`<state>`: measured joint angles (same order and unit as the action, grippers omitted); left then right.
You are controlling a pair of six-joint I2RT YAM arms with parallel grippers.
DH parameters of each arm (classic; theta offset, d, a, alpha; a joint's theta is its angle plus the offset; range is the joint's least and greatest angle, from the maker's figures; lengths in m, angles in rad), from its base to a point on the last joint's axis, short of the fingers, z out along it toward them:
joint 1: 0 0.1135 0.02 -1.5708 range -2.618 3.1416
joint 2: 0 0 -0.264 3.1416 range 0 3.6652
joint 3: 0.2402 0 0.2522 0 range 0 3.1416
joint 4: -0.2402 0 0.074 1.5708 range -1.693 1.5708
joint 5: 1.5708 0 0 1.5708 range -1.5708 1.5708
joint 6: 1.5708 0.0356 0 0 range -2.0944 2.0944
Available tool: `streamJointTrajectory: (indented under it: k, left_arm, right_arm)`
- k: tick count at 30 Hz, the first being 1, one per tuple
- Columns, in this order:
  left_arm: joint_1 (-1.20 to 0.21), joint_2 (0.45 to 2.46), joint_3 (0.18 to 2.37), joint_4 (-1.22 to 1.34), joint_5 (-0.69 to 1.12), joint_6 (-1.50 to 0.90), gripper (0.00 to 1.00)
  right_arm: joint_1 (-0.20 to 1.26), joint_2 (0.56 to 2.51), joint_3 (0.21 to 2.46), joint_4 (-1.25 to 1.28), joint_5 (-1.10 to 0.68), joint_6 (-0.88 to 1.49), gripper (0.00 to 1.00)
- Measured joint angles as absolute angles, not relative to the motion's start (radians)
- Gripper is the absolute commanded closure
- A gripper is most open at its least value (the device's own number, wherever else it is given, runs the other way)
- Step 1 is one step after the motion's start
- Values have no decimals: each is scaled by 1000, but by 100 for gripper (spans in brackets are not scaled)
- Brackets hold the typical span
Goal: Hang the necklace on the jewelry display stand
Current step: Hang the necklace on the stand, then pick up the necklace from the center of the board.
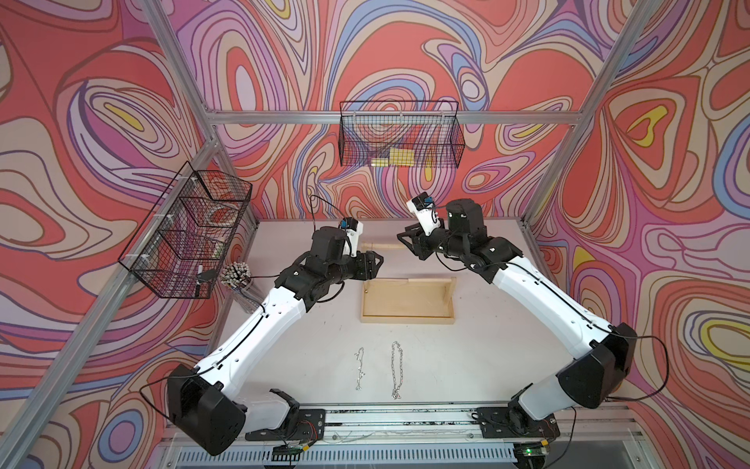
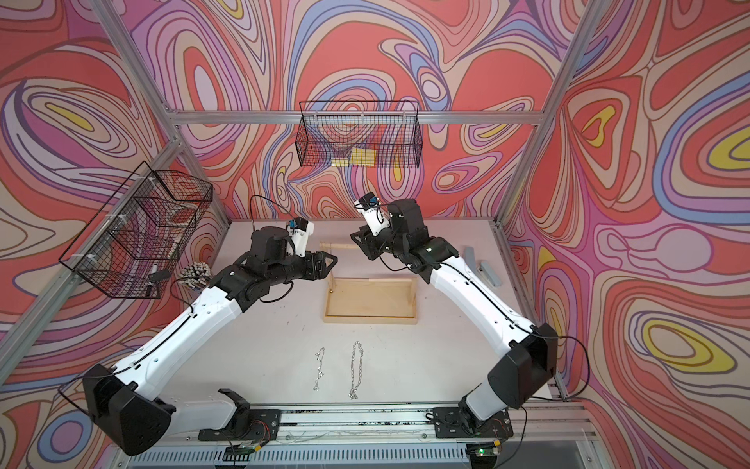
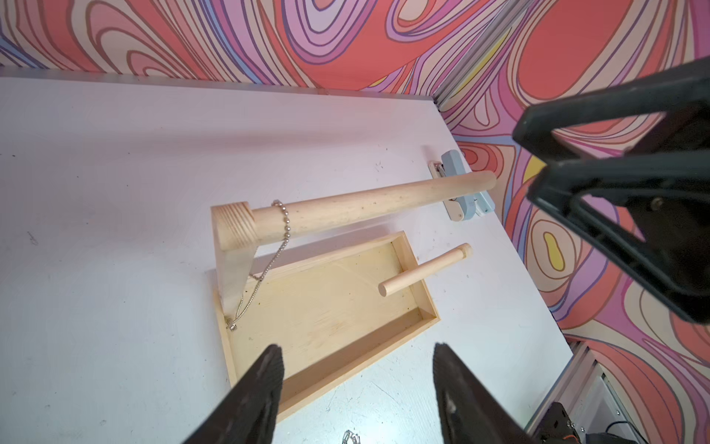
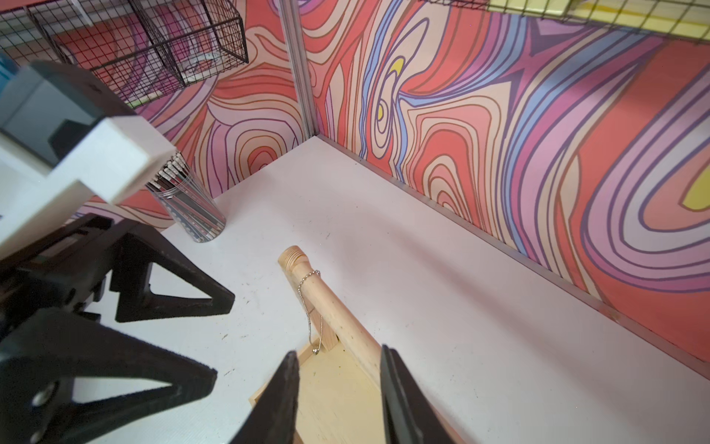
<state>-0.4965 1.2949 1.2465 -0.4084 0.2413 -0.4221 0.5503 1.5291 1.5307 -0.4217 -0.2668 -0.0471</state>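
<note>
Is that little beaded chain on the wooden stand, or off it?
On. The beaded chain loops over the upper dowel of the jewelry display stand, beside its post, and hangs toward the tray. Neither robot's fingers touch it.

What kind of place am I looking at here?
Most likely a robot test booth, not a shop: two black-and-white robot arms bolted to a metal rail, swirly-patterned walls on an aluminium frame, and a pale wooden jewelry stand on a white table.

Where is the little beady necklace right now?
The beady necklace hangs over the higher dowel crossbar of the jewelry display stand, close to the tall post, in the left wrist view. Its end dangles down to the tray corner.
</note>
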Motion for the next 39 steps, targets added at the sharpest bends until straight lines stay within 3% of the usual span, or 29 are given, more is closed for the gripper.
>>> streamJointTrajectory:
  k: [4, 9, 19, 22, 31, 39]
  left_arm:
    - [-496, 1236, 1268, -477, 189, -422, 29]
    - [-496, 1135, 1232, -535, 44, -440, 36]
    - [-496, 1023, 1105, -587, -144, -511, 37]
    - [-496, 1008, 1082, -596, -152, -527, 38]
    - [-496, 939, 997, -599, -163, -561, 37]
    - [-496, 937, 995, -599, -177, -562, 37]
  right_arm:
    - [570, 1447, 1448, -475, -200, -10, 50]
    - [647, 1387, 1321, -562, -113, 72, 43]
    - [812, 1402, 1046, -636, -23, 315, 52]
    - [838, 1457, 1032, -630, -10, 373, 56]
    - [968, 1658, 1013, -577, 25, 455, 55]
    - [977, 1693, 1007, -557, 38, 473, 56]
